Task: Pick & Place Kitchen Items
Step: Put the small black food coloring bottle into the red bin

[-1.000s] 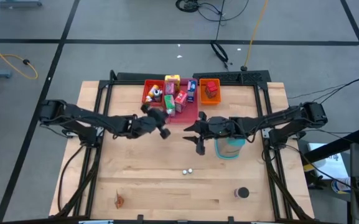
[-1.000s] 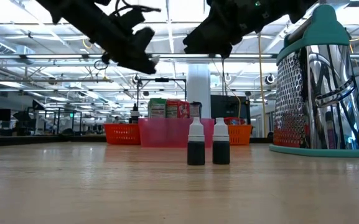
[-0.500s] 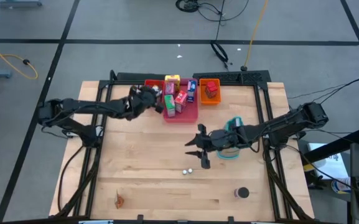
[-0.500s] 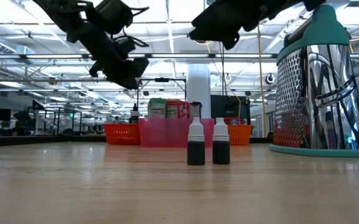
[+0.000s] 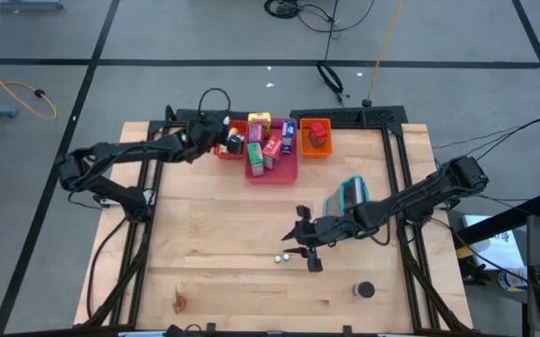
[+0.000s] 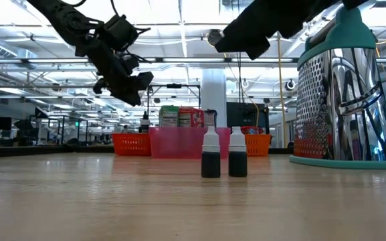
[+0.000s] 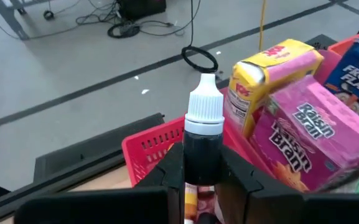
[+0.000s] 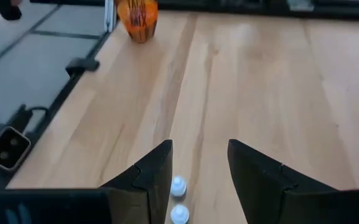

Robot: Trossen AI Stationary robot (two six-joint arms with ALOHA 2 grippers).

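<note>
A tiny bottle (image 7: 203, 134) is grasped upright in the left end effector (image 7: 204, 177), above the red tray (image 7: 151, 149). The right end effector (image 8: 199, 171) is held released, two tiny bottles (image 8: 178, 199) directly beneath on the counter (image 8: 254, 74).

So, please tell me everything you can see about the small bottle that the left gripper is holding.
The small bottle has a white ribbed dropper cap above a dark, glossy body, and looks like plastic. No label shows on it. It stands upright, clamped between the fingers of the left gripper, held in the air over the red tray at the table's far side. Only the fingers touch it.
</note>
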